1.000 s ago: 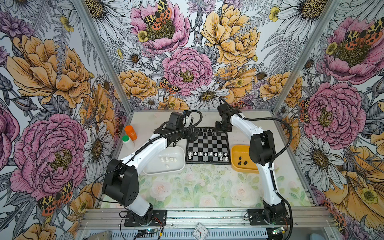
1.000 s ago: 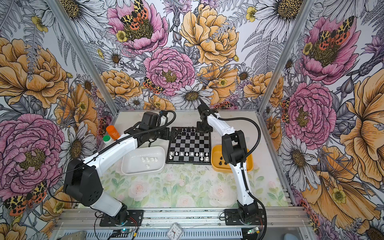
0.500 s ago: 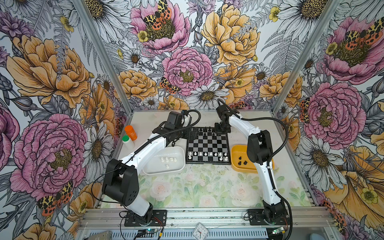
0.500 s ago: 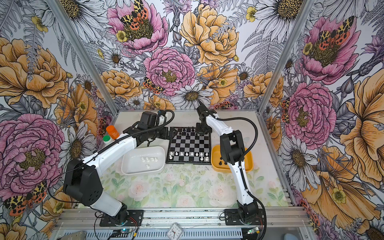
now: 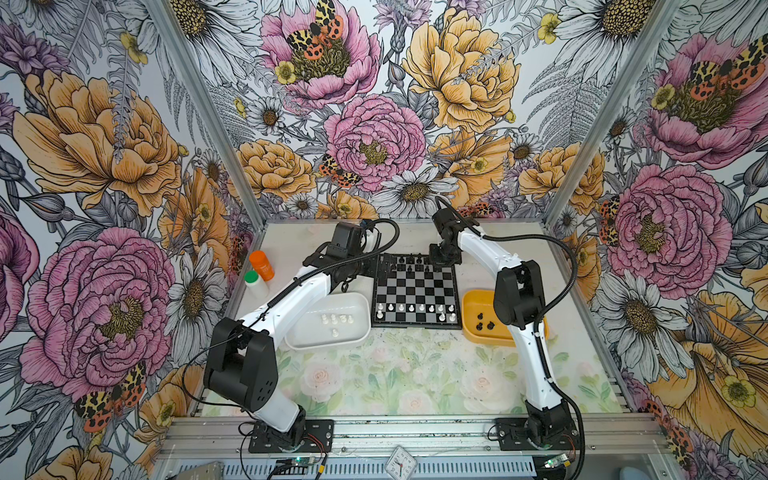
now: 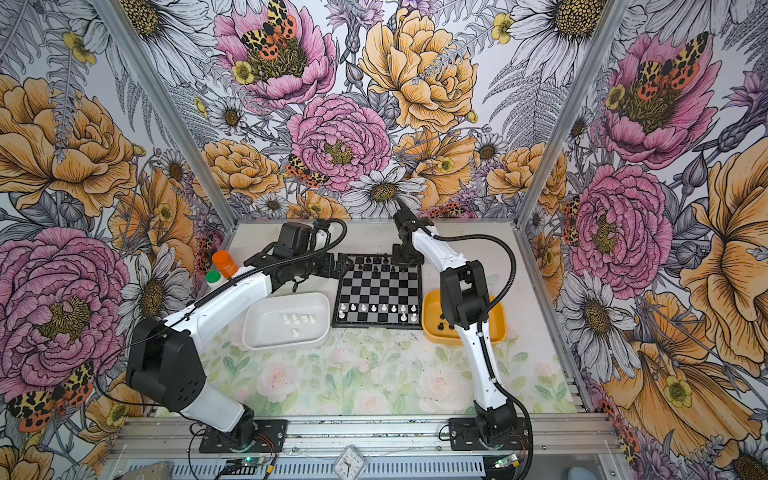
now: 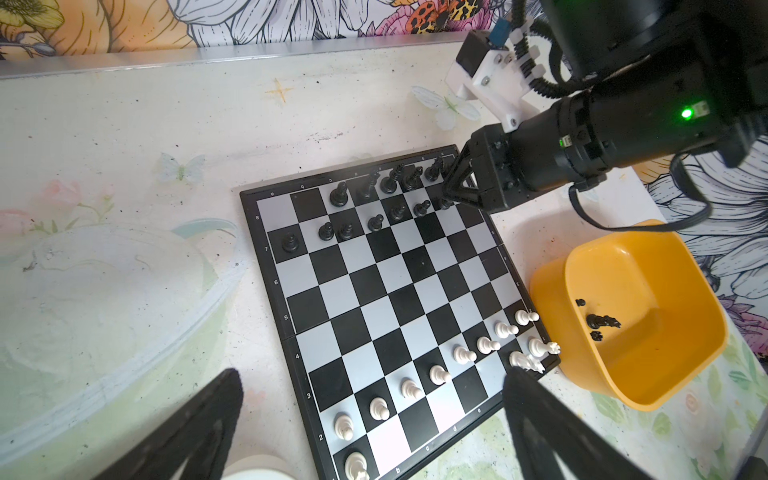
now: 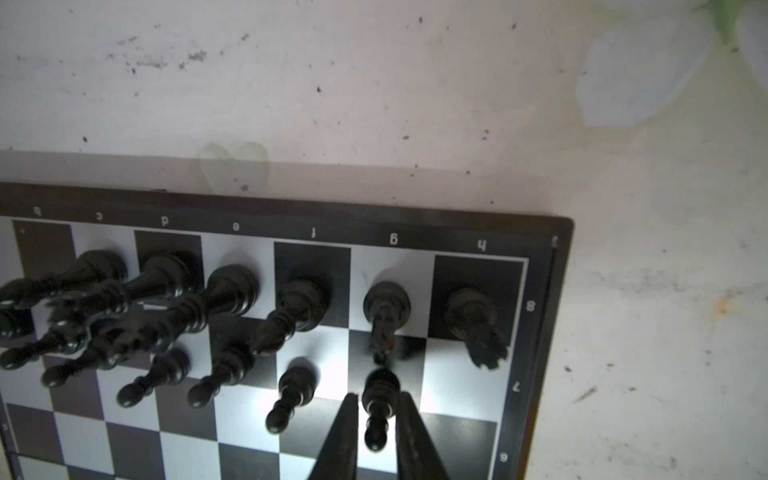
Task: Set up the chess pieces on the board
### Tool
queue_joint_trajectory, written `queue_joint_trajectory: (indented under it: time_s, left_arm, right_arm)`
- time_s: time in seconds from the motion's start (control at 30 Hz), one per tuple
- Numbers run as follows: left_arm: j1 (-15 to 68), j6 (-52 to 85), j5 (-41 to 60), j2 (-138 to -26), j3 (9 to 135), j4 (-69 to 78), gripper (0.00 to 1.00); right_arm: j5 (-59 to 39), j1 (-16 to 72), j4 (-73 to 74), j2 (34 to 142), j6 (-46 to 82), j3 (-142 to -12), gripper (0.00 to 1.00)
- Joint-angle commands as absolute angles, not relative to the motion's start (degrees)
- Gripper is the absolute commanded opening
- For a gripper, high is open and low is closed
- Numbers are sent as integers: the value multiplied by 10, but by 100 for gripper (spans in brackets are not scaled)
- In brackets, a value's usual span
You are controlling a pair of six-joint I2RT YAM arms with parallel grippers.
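- Top views: the board (image 5: 415, 291) (image 6: 376, 291) lay flat mid-table, black and silver-grey squares, thin black rim.
- Black chess pieces (image 5: 409, 264) crowded its two far rows, and white chess pieces (image 5: 411, 308) stood along the near rows.
- White tray (image 5: 316, 343) sat just left of the board with five white pieces (image 5: 336, 319) in it.
- Yellow tray (image 5: 471, 303) sat just right of the board, and three black pieces (image 5: 484, 326) showed in it.
- My left gripper (image 5: 380, 266) hung at the board's far left corner. My right gripper (image 5: 444, 264) was over the far right corner.
- Left wrist: the board (image 7: 395, 291) sat angled, with squares a8 and b8 bare.
- A white pawn row (image 7: 436, 374) ran along rank 2, with a few more white pieces behind it.
- The yellow tray (image 7: 665, 374) held three black pieces (image 7: 600, 322), one lying down.
- The white tray (image 7: 124, 374) showed only as a blur.
- My left gripper (image 7: 374, 382) had its jaws spread wide, holding nothing.
- Right wrist: the far row held black pieces from c to h, and h7 was bare.
- My right gripper (image 8: 378, 397) straddled a black pawn (image 8: 380, 399) standing on g7. The jaws were narrowly parted, with a sliver of light beside one finger (image 8: 340, 440), so they were not pinching it.
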State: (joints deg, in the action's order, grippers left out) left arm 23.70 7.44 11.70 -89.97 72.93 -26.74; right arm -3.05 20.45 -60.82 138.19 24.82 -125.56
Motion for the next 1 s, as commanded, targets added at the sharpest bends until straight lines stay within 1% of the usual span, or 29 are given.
queue_joint_trajectory:
  time_s: [0.0, 0.03, 0.17, 0.23, 0.33, 0.6, 0.8, 0.97]
  left_arm:
    - [228, 65, 135, -886, 728, -267, 99]
    - [227, 65, 135, -885, 729, -267, 99]
    - [224, 63, 136, -881, 729, -267, 99]
    - [222, 61, 135, -879, 729, -267, 99]
    - [224, 62, 134, -875, 729, -266, 99]
    - [248, 72, 121, -864, 733, -265, 99]
    - [298, 84, 88, -846, 727, -263, 99]
    - [356, 98, 55, -827, 712, -253, 99]
  right_arm:
    - [-20, 209, -612, 1394, 254, -1280, 23]
    - [-20, 209, -613, 1393, 254, -1281, 25]
    - [-15, 209, -613, 1384, 254, -1289, 26]
    - [-13, 209, -614, 1376, 252, -1291, 31]
    - [-10, 208, -614, 1359, 247, -1292, 36]
    - [13, 208, -616, 1283, 234, -1266, 37]
    - [36, 208, -615, 1190, 219, -1184, 39]
    - [54, 208, -595, 1095, 213, -1042, 39]
